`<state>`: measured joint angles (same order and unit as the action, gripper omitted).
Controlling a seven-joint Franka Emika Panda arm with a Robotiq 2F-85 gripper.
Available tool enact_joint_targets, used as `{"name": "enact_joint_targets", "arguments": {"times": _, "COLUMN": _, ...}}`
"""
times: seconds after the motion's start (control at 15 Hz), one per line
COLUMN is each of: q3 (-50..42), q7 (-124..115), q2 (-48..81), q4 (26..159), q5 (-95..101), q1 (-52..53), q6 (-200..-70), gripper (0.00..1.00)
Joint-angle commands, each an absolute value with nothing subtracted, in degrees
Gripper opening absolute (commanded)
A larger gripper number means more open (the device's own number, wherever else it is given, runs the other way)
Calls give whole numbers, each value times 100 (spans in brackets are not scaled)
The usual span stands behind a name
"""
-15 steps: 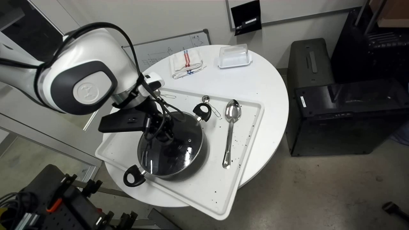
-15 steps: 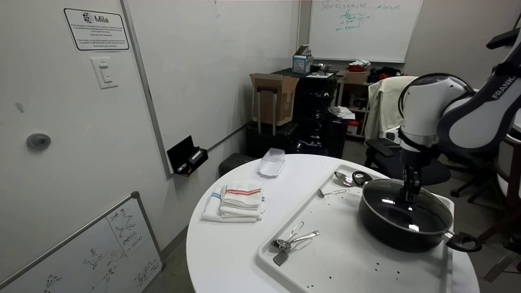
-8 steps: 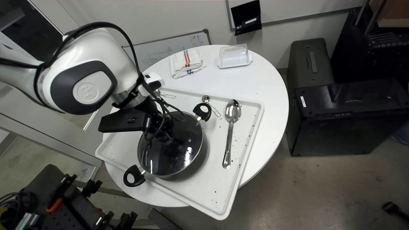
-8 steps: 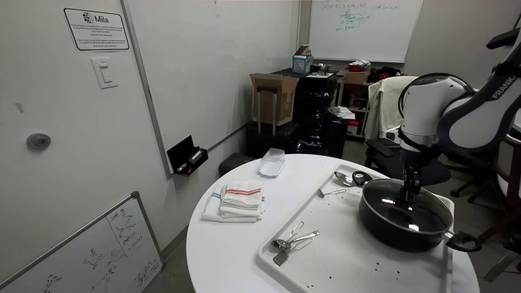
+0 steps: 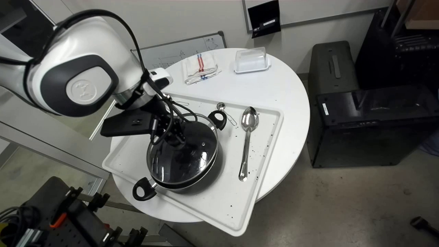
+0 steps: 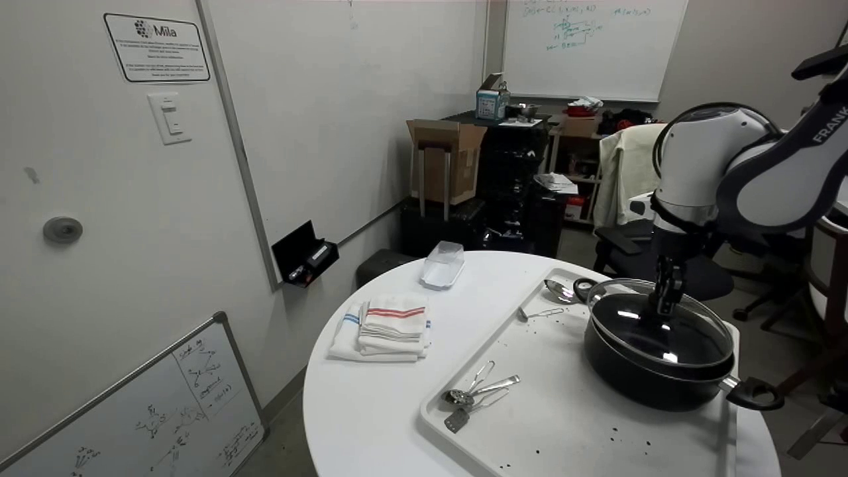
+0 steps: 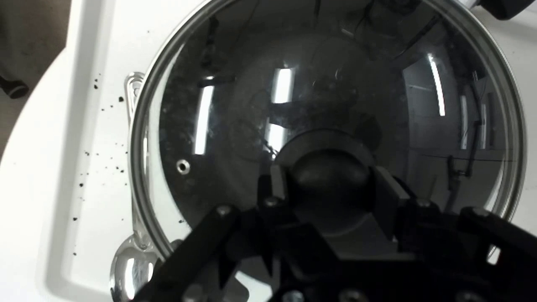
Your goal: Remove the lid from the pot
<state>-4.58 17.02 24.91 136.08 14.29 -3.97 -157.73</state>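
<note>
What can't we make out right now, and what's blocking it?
Inside of the pot: all three views, behind the lid, which looks dark and carries reflections.
Lid knob: both exterior views, lost behind or against the dark gripper.
Large spoon: wrist view, bowl cut off by the bottom edge.
Pot handle: wrist view, cut off by the top edge.
Wall sign: in an exterior view, fine print too small.

Both exterior views overlook the pot (image 6: pixel 623 379), the wrist view much closer.
</note>
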Motion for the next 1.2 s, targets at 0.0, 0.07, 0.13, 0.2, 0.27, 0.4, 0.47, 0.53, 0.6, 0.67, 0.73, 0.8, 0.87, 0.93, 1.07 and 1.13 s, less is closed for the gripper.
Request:
{"name": "enact_joint_targets", "arguments": {"times": 0.0, "q3": -488, "q7": 1680, "q2": 2048, "q4": 13734, "q5": 1597, "q1": -349, "q6": -15689, "gripper": 25}}
{"name": "enact_joint_targets", "arguments": {"times": 0.07, "q3": -496, "q7": 1666, "q2": 2028, "q4": 13716, "q5": 1630, "q1": -321, "q6": -15675, "gripper": 25}}
{"name": "enact_joint_targets", "arguments": {"times": 0.13, "q3": -489, "q7": 1660, "q2": 2014, "q4": 13698, "q5": 1665, "q1": -293, "q6": -15669, "gripper": 25}}
{"name": "enact_joint_targets", "arguments": {"times": 0.2, "q3": -480, "q7": 1661, "q2": 2001, "q4": 13687, "q5": 1701, "q1": -271, "q6": -15657, "gripper": 25}}
{"name": "enact_joint_targets", "arguments": {"times": 0.27, "q3": -478, "q7": 1650, "q2": 1997, "q4": 13669, "q5": 1759, "q1": -225, "q6": -15644, "gripper": 25}}
{"name": "enact_joint_targets", "arguments": {"times": 0.4, "q3": -454, "q7": 1638, "q2": 2003, "q4": 13639, "q5": 1848, "q1": -137, "q6": -15609, "gripper": 25}}
{"name": "enact_joint_targets", "arguments": {"times": 0.47, "q3": -451, "q7": 1623, "q2": 2009, "q4": 13632, "q5": 1907, "q1": -77, "q6": -15625, "gripper": 25}}
{"name": "enact_joint_targets", "arguments": {"times": 0.53, "q3": -436, "q7": 1608, "q2": 2017, "q4": 13618, "q5": 1967, "q1": -9, "q6": -15627, "gripper": 25}}
{"name": "enact_joint_targets", "arguments": {"times": 0.6, "q3": -419, "q7": 1607, "q2": 2027, "q4": 13598, "q5": 2018, "q1": 51, "q6": -15607, "gripper": 25}}
{"name": "enact_joint_targets", "arguments": {"times": 0.67, "q3": -402, "q7": 1599, "q2": 2037, "q4": 13590, "q5": 2088, "q1": 126, "q6": -15623, "gripper": 25}}
{"name": "enact_joint_targets", "arguments": {"times": 0.73, "q3": -380, "q7": 1593, "q2": 2048, "q4": 13573, "q5": 2134, "q1": 192, "q6": -15621, "gripper": 25}}
{"name": "enact_joint_targets", "arguments": {"times": 0.8, "q3": -363, "q7": 1578, "q2": 2062, "q4": 13547, "q5": 2197, "q1": 272, "q6": -15620, "gripper": 25}}
{"name": "enact_joint_targets", "arguments": {"times": 0.87, "q3": -331, "q7": 1569, "q2": 2070, "q4": 13523, "q5": 2249, "q1": 351, "q6": -15625, "gripper": 25}}
{"name": "enact_joint_targets", "arguments": {"times": 0.93, "q3": -312, "q7": 1547, "q2": 2083, "q4": 13494, "q5": 2311, "q1": 436, "q6": -15630, "gripper": 25}}
{"name": "enact_joint_targets", "arguments": {"times": 1.07, "q3": -244, "q7": 1556, "q2": 2108, "q4": 13445, "q5": 2408, "q1": 581, "q6": -15608, "gripper": 25}}
{"name": "enact_joint_targets", "arguments": {"times": 1.13, "q3": -213, "q7": 1546, "q2": 2138, "q4": 13412, "q5": 2478, "q1": 669, "q6": -15601, "gripper": 25}}
